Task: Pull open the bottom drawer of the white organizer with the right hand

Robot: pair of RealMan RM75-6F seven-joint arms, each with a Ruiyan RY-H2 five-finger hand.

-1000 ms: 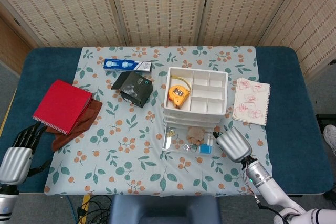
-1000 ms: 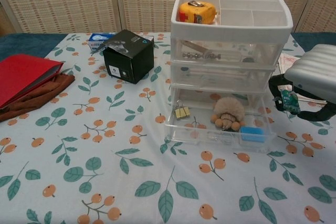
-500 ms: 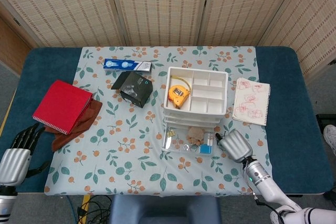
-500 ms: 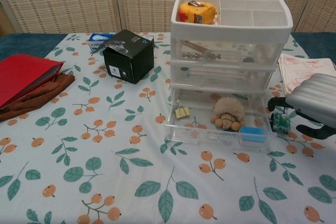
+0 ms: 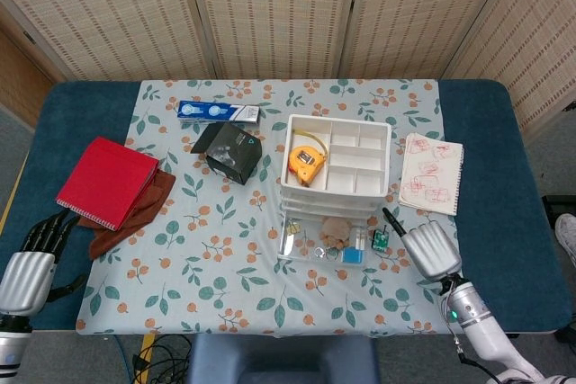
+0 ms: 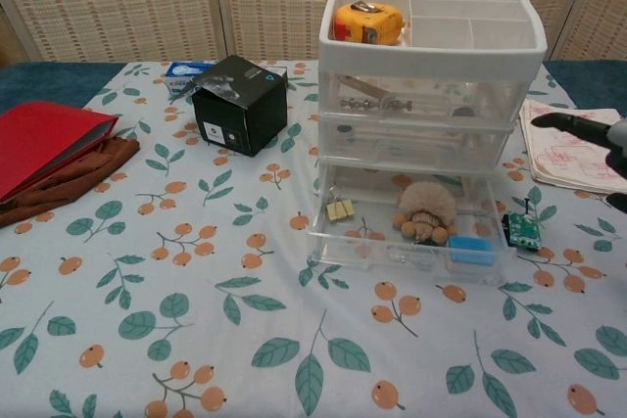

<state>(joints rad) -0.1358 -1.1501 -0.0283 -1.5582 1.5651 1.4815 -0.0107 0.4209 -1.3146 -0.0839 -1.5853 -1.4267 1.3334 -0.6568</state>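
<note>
The right robot hand [image 5: 433, 250] has drawn back to the right and toward the robot over the last second; it holds nothing, 1 finger pointing away, the rest too hidden to tell how wide. The left robot hand [image 5: 30, 269] stays at the near left edge of the surface [image 5: 504, 222], fingers loosely spread and holding nothing. Just left of the right robot hand, the bottom drawer [image 6: 409, 242] of the white organizer [image 6: 431, 56] already stands pulled out, showing a fuzzy toy [image 6: 424, 210], binder clips [image 6: 340, 209] and a blue block [image 6: 471, 250]. A small green circuit board [image 6: 522, 228] now lies uncovered beside the drawer's right end. The circuit board has just been set down, and the robot hand is retreating. Beyond it lies a sheet with red sketches [image 5: 432, 172]; further left, a yellow tape measure [image 5: 306, 163] in the top tray. The black box [image 6: 240, 103] and blue box [image 5: 218, 111] carry markings too small to read.
</note>
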